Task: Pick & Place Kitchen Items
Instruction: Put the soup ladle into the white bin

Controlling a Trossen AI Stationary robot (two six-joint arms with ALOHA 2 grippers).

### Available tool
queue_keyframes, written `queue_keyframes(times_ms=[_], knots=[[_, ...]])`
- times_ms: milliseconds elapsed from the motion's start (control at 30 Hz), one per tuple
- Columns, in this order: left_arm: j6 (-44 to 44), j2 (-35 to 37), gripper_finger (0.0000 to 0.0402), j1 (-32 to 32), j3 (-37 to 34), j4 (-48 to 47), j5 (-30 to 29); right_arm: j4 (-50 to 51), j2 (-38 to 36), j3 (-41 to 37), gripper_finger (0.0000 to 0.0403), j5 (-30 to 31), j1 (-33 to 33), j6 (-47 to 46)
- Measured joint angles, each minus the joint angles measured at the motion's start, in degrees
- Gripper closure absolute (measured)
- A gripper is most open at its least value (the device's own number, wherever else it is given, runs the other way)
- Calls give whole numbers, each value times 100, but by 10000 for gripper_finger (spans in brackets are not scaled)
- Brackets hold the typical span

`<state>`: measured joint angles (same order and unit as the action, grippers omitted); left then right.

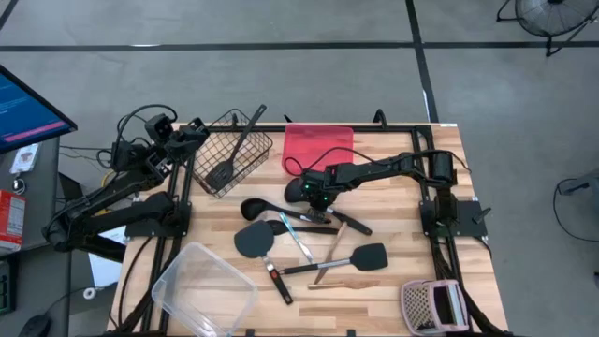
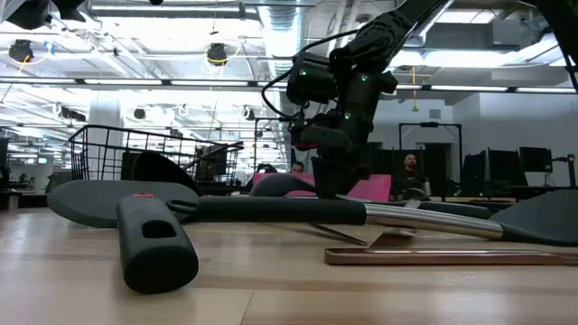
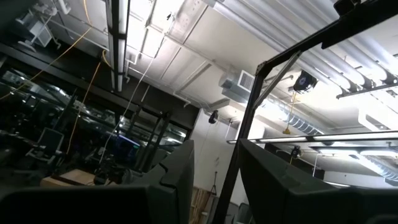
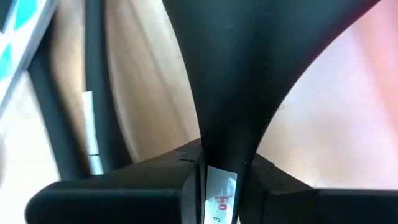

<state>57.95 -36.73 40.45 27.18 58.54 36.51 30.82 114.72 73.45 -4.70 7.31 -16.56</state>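
In the high view, the right gripper (image 1: 310, 198) is reaching down over the middle of the table (image 1: 393, 290), just beyond the scatter of loose kitchen items (image 1: 309, 245), while the left gripper (image 1: 192, 131) is waiting well apart, raised beside the black wire basket (image 1: 231, 150), which is holding one black spatula (image 1: 234, 154); the right arm is therefore by far the nearer one. The long handles nearest the right fingers are running across the table, roughly parallel to the arm's reach. In the low view, the right gripper (image 2: 330, 176) is standing upright with its tips down among the utensils, behind a long black handle (image 2: 271, 209) lying level on the wood. In the left wrist view, the left fingers (image 3: 177, 180) are standing partly apart with nothing between them, pointing up toward the ceiling. In the right wrist view, the right fingers (image 4: 155, 190) are closing on a black utensil blade (image 4: 249, 62) that tapers down into the gap between them, its long axis running straight out ahead of the fingertips; whether the grasp is already firm cannot be told.
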Motion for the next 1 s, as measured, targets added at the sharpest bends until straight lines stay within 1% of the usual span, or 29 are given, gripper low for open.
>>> queue_keyframes(times_ms=[67, 233, 467, 567, 633, 700, 800, 933, 1000], knots=[[0, 0, 294, 1, 0, 0, 7, 95, -82, -7, 355, -26, 8, -146], [0, 0, 294, 4, 0, 0, 20, 156, -447, 0, 355, -36, 22, -113], [-57, -49, 294, 20, 0, 0, 105, 134, -1423, 168, 355, 66, 127, -107], [-78, -136, 293, 20, 0, -2, 80, -324, -1983, 190, 355, 198, 127, -50], [-239, -216, 288, 20, 0, -12, 85, -809, -2345, 192, 355, 222, 127, 10], [-370, -338, 275, 7, 2, -61, 87, -1320, -2666, 199, 355, 266, 123, 90], [-648, -593, 244, 2, 2, -64, 89, -1978, -3002, 203, 355, 302, 91, 286], [-953, -990, 191, 2, 2, -62, 85, -2685, -3203, 203, 355, 300, -2, 612], [-989, -1204, 168, 1, 2, -74, 85, -3159, -3239, 203, 355, 122, -48, 732]])
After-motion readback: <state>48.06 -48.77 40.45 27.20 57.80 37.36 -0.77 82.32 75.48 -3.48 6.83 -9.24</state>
